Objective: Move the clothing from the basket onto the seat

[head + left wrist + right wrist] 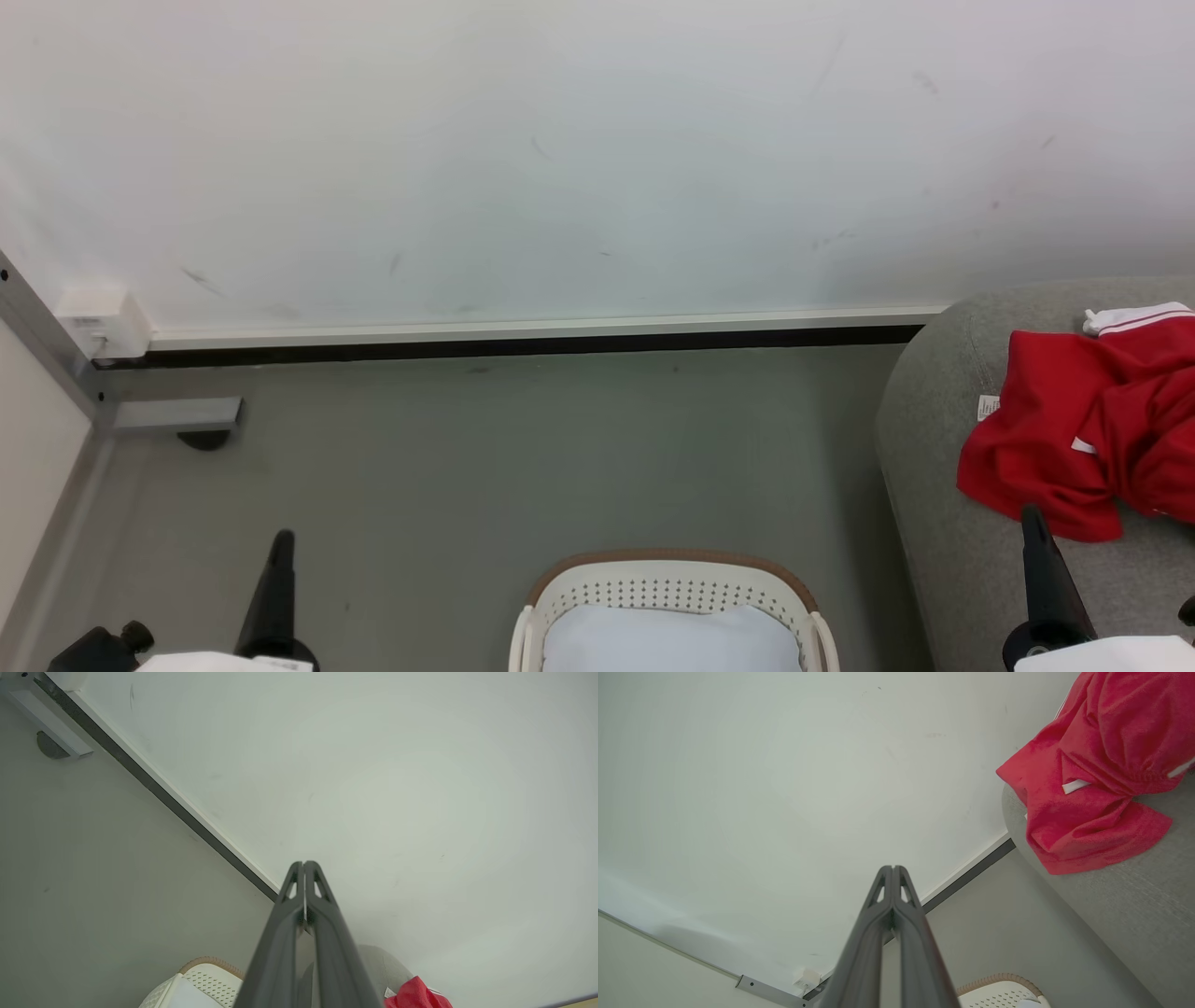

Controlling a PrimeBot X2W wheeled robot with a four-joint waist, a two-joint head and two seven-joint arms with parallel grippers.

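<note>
Pointing upward, both fingers (303, 865) pressed together, empty.

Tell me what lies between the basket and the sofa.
Bare grey floor alone separates the basket from the sofa, seen in the head view.

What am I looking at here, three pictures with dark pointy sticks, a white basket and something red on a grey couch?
It's a two-armed robot. The wide picture comes from its head; the other two from cameras on its wrists. The dark sticks are its end effectors: left end effector, right end effector, both shut and holding nothing. On the floor stands the basket with a pale pad inside. The red clothing lies crumpled on the grey seat.
</note>
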